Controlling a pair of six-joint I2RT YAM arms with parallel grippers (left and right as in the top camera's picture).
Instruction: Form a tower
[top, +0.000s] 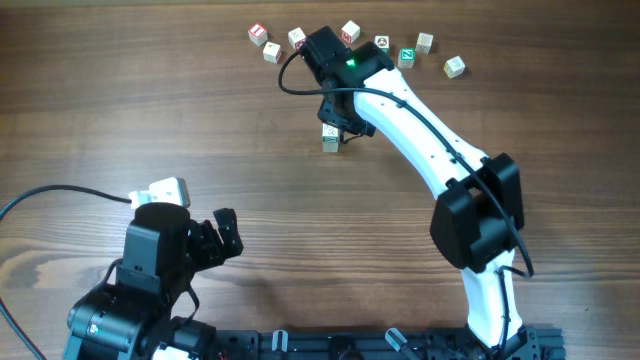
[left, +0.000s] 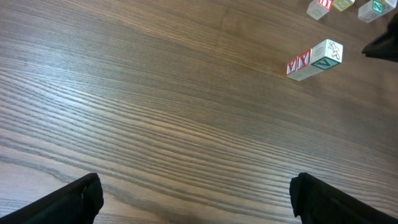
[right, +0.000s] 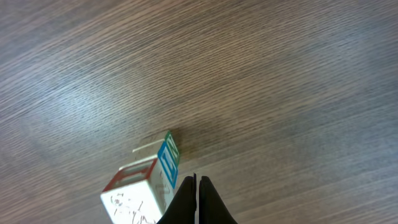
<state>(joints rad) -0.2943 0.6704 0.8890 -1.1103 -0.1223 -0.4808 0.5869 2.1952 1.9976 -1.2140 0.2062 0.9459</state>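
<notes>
The tower (top: 331, 138) is a short stack of small pale cubes standing mid-table, a little behind centre. In the right wrist view the tower (right: 146, 186) shows a white scribbled top, red and blue printed sides, and a green-printed cube beneath. My right gripper (right: 196, 200) is shut with nothing between its fingers, hanging close beside the top cube on its right. From above, the right gripper (top: 340, 127) overlaps the stack's upper right. The left wrist view has the tower (left: 315, 60) far off at upper right. My left gripper (left: 196, 190) stands wide open and empty near the front left (top: 224, 236).
Several loose cubes lie in a row along the back, from a red-printed one (top: 258, 34) to a pale one (top: 455, 67), with a green-printed cube (top: 406, 57) among them. The right arm's white link (top: 425, 135) spans the table's right middle.
</notes>
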